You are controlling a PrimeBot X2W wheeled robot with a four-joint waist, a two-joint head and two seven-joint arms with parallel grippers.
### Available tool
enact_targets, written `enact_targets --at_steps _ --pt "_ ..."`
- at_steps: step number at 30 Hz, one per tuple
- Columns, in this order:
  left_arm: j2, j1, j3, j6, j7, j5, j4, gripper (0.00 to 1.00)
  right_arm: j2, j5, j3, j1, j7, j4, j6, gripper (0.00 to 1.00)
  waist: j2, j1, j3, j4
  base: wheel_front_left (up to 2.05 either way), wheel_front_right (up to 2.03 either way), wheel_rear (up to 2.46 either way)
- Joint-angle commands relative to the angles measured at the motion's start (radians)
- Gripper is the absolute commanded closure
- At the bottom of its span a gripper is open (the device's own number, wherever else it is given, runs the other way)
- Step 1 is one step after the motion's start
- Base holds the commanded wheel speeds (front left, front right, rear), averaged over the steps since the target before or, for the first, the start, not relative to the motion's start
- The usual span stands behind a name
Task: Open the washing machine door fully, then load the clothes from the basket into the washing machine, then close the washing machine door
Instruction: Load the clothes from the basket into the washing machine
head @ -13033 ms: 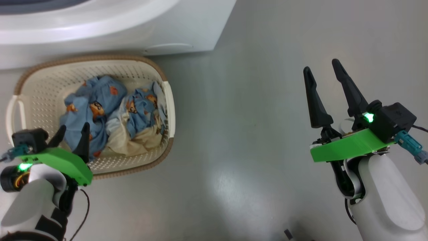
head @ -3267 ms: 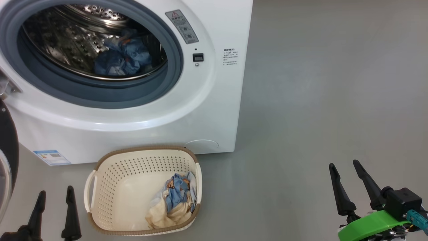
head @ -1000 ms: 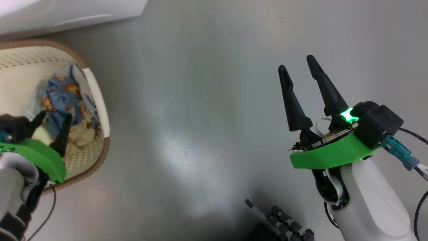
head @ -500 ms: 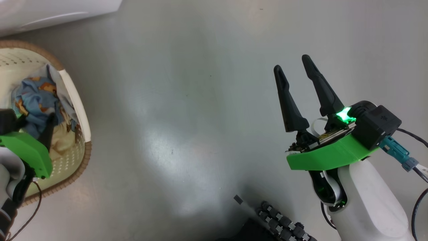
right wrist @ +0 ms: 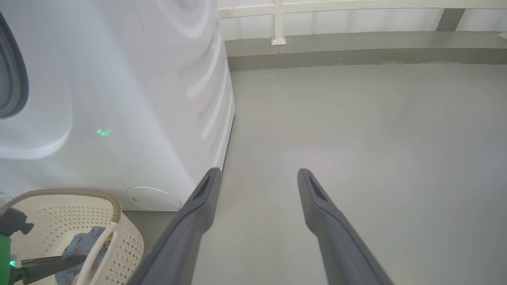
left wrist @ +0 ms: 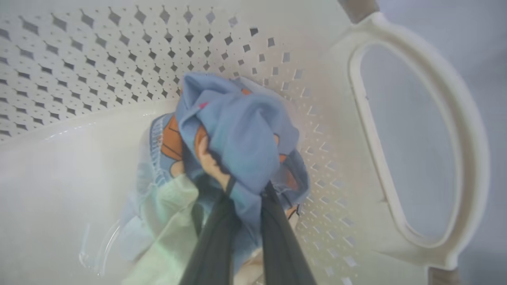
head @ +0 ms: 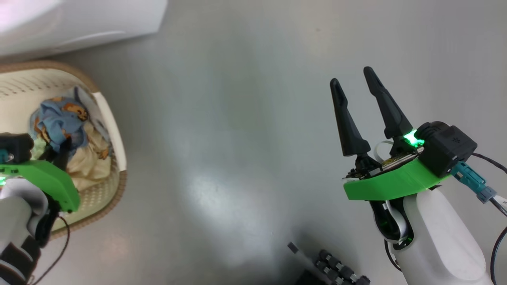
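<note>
Left claw (left wrist: 247, 189): reaching into the basket (left wrist: 79, 59), fingers drawn narrow and pinched on a bunched fold of the clothes (left wrist: 237, 126). Clothes: light-blue fabric with orange-brown print, cream fabric underneath, heaped at the basket end beside one side handle (left wrist: 467, 158). Basket: cream-white, perforated, brown woven-look rim, standing on the grey floor (head: 237, 118) just in front of the white washing machine (right wrist: 138, 99). Right claw (head: 351, 76): well apart from the basket, above bare floor, fingers spread wide, holding nothing.
</note>
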Motion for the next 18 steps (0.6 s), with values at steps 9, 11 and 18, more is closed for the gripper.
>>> enact_targets --at_steps 9,11,18 --pt "-0.006 0.100 0.111 0.000 -0.033 -0.013 -0.055 1.00 -0.014 -0.033 -0.012 0.054 -0.008 0.033 0.004 0.00 -0.0001 0.0000 -0.194 0.122 0.00 0.00 0.00" --pt "-0.012 0.128 0.156 0.000 -0.033 0.013 -0.077 1.00 -0.026 -0.034 -0.011 0.063 -0.008 0.044 0.004 0.00 -0.0001 0.0000 -0.229 0.143 0.00 0.00 0.00" --pt "-0.047 0.226 0.306 0.000 -0.033 0.132 -0.151 1.00 -0.071 -0.027 -0.018 0.102 -0.008 0.072 0.004 0.00 -0.0001 0.0000 -0.337 0.208 0.00 0.00 0.00"
